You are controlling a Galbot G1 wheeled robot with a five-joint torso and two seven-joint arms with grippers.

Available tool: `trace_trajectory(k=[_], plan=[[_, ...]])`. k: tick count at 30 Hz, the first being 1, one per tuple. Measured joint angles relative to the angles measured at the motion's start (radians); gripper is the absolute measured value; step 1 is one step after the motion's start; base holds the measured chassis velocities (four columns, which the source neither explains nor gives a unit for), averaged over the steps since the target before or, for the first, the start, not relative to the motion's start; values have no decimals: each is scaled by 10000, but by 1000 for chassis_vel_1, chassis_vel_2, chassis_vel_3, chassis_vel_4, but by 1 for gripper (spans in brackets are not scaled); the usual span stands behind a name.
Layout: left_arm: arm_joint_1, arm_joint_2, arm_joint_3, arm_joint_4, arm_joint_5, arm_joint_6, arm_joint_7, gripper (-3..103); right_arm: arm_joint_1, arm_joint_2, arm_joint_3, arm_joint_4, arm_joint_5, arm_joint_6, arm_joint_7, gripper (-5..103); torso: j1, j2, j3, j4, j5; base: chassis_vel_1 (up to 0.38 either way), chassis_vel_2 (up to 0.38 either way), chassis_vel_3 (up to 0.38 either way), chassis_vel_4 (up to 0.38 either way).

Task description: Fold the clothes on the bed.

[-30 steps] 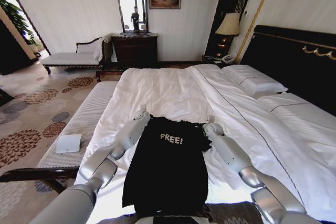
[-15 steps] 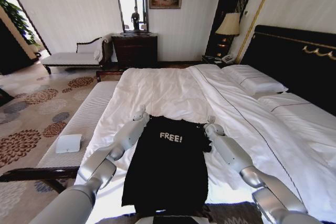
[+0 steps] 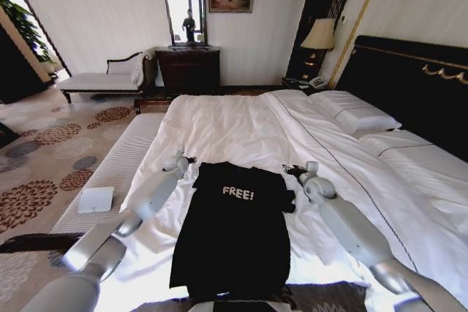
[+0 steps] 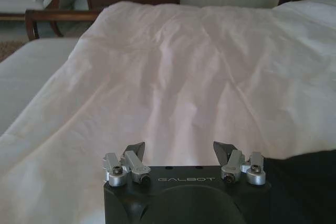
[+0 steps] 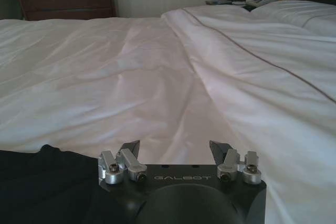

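Observation:
The clothes, a black T-shirt (image 3: 230, 235) with white "FREE!" lettering, lie flat and face up on the bed's white duvet (image 3: 234, 118), collar end away from me. My left gripper (image 3: 183, 159) hovers just left of the shirt's far left corner, apart from the fabric. In the left wrist view this gripper (image 4: 179, 150) is open and empty, with the shirt's edge (image 4: 310, 182) beside it. My right gripper (image 3: 294, 171) sits just off the far right corner. It too is open and empty (image 5: 174, 148), with black fabric (image 5: 42, 182) beside it.
A white-cushioned bench (image 3: 110, 169) runs along the bed's left side with a small white folded cloth (image 3: 96, 199) on it. Pillows (image 3: 355, 115) and the black headboard (image 3: 409, 82) are at right. A dresser (image 3: 189, 69), chaise (image 3: 99, 80) and lamp (image 3: 319, 34) line the far wall.
Both grippers were at the shirt's far corners; they have drawn apart outward, left going left and right going right, and now stand clear of the fabric. The shirt stays flat.

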Motion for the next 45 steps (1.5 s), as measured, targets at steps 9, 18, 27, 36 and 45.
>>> trace_trajectory(k=[9,18,27,36,45], plan=[[4475,1709,-2592,-3323,915,-983,747,99,-3873,80,3096,2658,-217,102,-43,100,-7,3,-3,11,-2,0,0,0,0],[7059,1938,-4239,-5108,959,-1396,1149,100,-6869,1304,5553,4236,-864,400,-461,100,-2,3,-1,3,0,0,0,0,0],[8807,1684,-4109,-6457,889,-2241,491,101,-7251,1576,5863,3459,-1270,2364,-1959,100,-2,1,1,7,-1,0,0,0,0],[9710,1180,-4183,-6417,1696,-2523,510,98,-6150,2233,5526,2993,791,1937,-1763,100,1,-2,2,12,5,0,0,0,0],[10061,-128,-4273,-6744,2818,-2688,1069,98,-5098,2363,5826,2544,3953,87,-1242,100,0,-1,2,7,2,0,0,0,0]])
